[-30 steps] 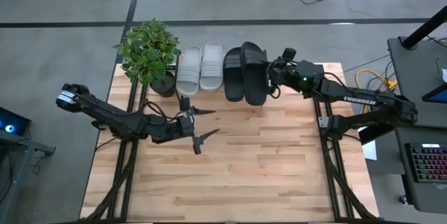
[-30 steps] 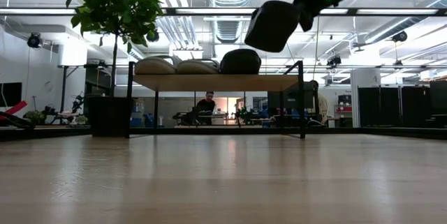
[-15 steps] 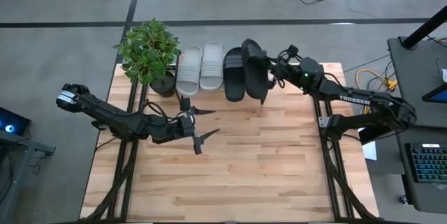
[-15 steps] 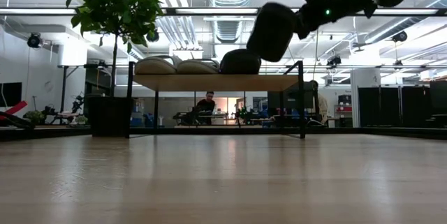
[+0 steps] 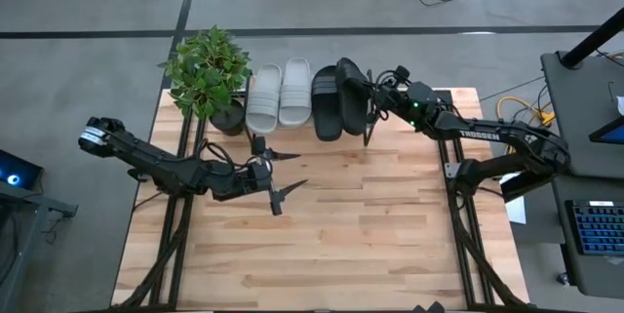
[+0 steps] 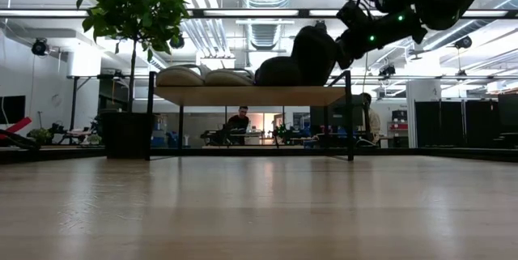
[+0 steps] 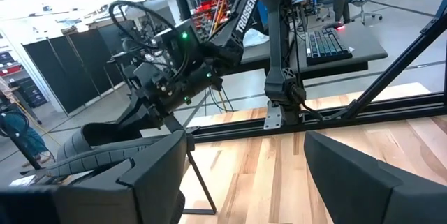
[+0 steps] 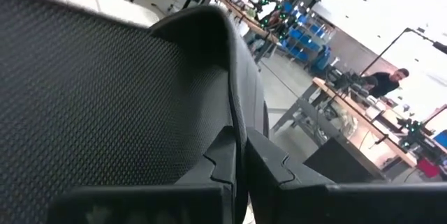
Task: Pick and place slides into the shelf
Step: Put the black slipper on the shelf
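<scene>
We see the wooden surface (image 5: 322,245) carrying the shelf (image 6: 243,95) along its far edge, beside a potted plant (image 5: 207,74). Three slides lie flat on the shelf's top board: two light grey slides (image 5: 278,95) and one black slide (image 5: 327,103). The fourth slide (image 5: 355,100) is tilted on edge at the free right end, pinched by the right claw (image 5: 378,106), presumably so it can be lowered next to its mate. The left claw (image 5: 278,178) waits spread over mid-surface, holding nothing.
</scene>
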### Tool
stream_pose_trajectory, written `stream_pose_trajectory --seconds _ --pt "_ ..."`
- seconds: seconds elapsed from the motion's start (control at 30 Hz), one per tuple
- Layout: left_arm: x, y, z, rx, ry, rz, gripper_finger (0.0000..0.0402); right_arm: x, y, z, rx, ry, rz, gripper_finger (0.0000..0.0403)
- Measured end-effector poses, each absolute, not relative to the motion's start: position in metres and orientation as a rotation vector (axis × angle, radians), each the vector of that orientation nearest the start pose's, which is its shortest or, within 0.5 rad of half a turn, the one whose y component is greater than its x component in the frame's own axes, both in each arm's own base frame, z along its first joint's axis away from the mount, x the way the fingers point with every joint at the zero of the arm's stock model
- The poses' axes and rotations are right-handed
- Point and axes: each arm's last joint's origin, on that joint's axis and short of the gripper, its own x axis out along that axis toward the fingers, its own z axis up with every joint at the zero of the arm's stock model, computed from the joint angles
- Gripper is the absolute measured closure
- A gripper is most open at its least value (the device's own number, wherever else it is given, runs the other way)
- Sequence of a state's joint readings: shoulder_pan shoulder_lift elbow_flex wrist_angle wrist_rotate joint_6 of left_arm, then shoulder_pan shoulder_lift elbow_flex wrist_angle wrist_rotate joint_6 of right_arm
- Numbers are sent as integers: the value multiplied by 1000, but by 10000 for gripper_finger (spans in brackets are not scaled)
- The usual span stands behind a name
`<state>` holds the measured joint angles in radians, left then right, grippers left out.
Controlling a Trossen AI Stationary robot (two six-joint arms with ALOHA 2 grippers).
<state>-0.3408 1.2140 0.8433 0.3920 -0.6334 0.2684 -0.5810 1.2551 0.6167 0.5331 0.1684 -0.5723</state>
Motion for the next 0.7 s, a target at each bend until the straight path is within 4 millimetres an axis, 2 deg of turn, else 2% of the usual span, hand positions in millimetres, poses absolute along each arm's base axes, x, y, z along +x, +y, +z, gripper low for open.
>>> stream_pose_trajectory --seconds 0.23,0.7 --pt "259 -74 319 261 29 293 127 219 -150 248 -534 318 -710 394" --pt "259 -74 319 262 32 295 127 200 -140 261 -587 289 -765 394"
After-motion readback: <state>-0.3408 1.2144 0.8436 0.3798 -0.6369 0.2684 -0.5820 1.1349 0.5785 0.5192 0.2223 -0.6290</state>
